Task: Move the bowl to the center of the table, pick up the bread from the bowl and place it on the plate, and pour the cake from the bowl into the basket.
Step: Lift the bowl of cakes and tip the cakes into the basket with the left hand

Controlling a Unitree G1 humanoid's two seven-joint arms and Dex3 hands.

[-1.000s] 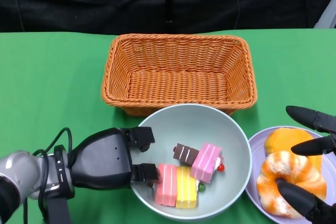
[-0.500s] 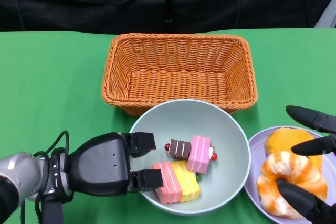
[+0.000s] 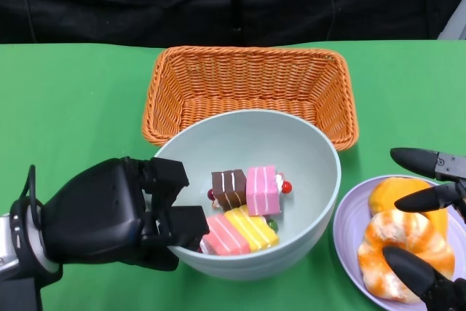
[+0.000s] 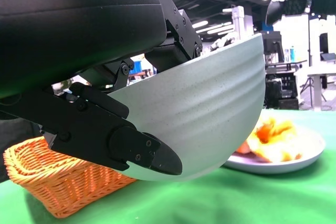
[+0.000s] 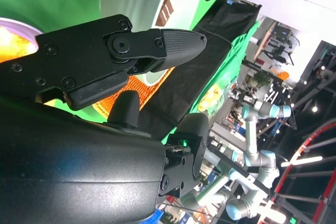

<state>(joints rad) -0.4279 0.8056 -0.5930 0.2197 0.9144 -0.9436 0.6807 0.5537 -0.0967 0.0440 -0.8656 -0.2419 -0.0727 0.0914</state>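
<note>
My left hand (image 3: pixel 120 213) grips the near-left rim of the pale green bowl (image 3: pixel 291 147) and holds it raised off the green table; the left wrist view shows the bowl's underside (image 4: pixel 205 124) in the air. Several small cake slices (image 3: pixel 244 209), pink, yellow and brown, lie inside. Just behind the bowl stands the orange wicker basket (image 3: pixel 247 78), with nothing in it. Two orange bread pieces (image 3: pixel 397 249) rest on the purple plate (image 3: pixel 346 227) at the lower right. My right hand (image 3: pixel 429 238) hovers over that plate with fingers spread, holding nothing.
A green cloth covers the table, with a black backdrop behind its far edge. The bowl overlaps the basket's near rim in the head view. The plate (image 4: pixel 278 163) sits close to the bowl's right side.
My left hand has lifted the bowl off the table and brought it toward the basket. The cake slices have shifted inside. The right hand has stayed over the plate.
</note>
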